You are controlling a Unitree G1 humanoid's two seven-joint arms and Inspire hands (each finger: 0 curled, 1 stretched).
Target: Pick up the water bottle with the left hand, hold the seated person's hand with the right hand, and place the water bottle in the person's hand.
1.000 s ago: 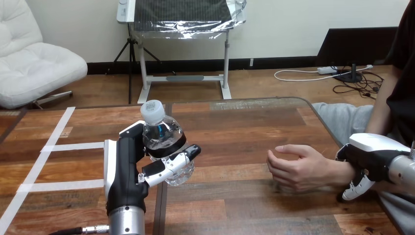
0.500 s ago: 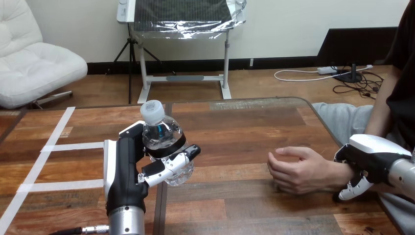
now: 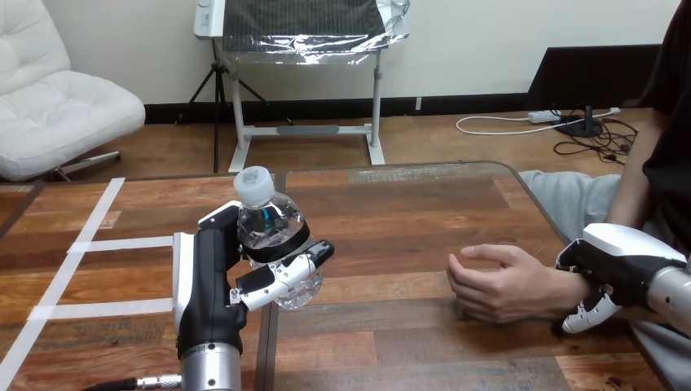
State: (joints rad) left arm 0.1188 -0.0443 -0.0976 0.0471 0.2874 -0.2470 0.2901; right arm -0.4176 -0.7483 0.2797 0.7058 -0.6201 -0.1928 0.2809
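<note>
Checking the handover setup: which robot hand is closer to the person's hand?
Right. The right hand wraps the wrist just behind the person's hand; the left hand holds the water bottle, apart, toward the view's left.

The clear plastic water bottle with a white cap is gripped in the left hand, fingers curled round its lower body, over the brown wooden table. At the right edge, the person's wrist is clasped by the right hand. The person's hand is seen loosely curled, well apart from the bottle.
</note>
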